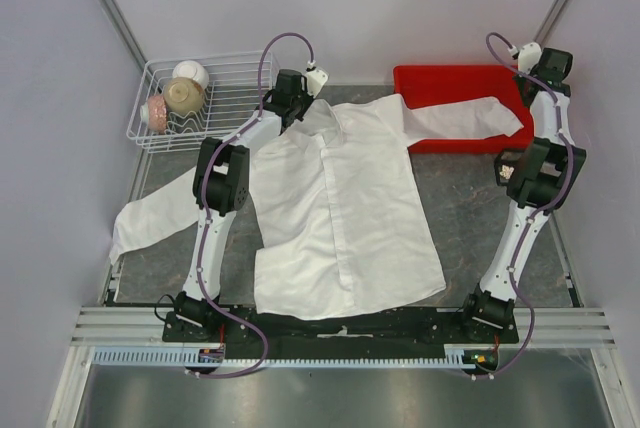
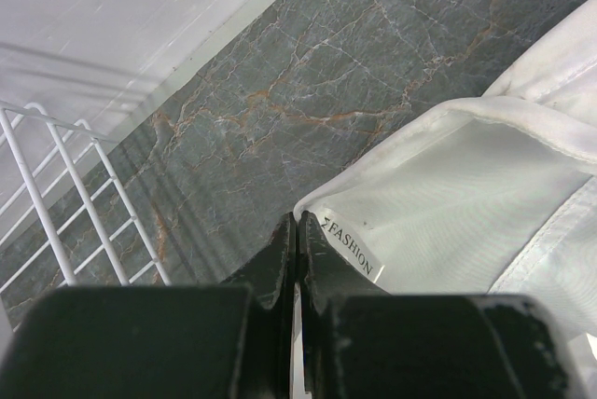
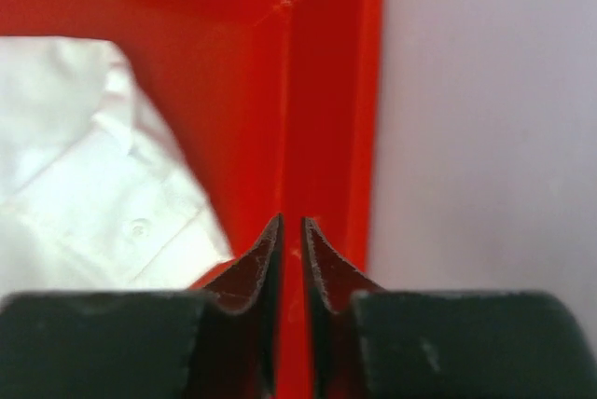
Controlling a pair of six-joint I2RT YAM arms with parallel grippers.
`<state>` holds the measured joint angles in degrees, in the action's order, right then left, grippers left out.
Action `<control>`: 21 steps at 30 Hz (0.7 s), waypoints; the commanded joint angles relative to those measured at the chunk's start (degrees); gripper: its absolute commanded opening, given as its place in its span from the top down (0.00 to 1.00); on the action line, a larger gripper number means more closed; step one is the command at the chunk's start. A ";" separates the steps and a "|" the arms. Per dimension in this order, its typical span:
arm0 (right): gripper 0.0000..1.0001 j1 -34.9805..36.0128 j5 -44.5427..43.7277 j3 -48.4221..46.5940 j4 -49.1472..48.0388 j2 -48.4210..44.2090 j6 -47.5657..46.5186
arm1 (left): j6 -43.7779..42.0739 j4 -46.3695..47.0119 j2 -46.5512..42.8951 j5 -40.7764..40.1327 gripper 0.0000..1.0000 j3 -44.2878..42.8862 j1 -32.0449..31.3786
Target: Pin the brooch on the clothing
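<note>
The white shirt lies spread front-up across the middle of the table. One sleeve reaches into a red tray at the far right corner. A wire rack holding bowls stands at the far left corner, just beside the collar. The collar label reads "FASHION". The left hand is pressed together at the collar's edge. The right hand, slightly parted and holding nothing, hangs over the tray's corner beside the cuff button. The brooch cannot be made out.

Plain pale lilac-grey walls at 9, 12 and 3 o'clock, with aluminium posts in both far corners. Dark grey marble-pattern tabletop in the centre, aluminium rail across 6 o'clock, dull sheet metal below it. Light is even and shadows are soft.
</note>
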<state>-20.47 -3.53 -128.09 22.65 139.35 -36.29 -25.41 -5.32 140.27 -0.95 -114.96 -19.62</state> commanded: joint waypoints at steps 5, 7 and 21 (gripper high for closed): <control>0.41 2.01 13.54 -3.39 13.99 0.04 7.01 | 1.33 2.60 1.06 0.69 0.98 -2.29 0.28; 0.38 2.10 14.69 -3.57 14.17 0.92 8.69 | 1.41 2.33 0.97 0.69 0.98 -2.46 0.28; 0.39 2.63 14.87 -4.01 9.43 6.99 17.83 | 1.50 2.16 0.89 0.51 0.98 -2.29 0.37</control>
<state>-17.69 10.74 -129.60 35.35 145.51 -22.20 -25.39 -5.41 140.38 -0.93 -115.00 -19.62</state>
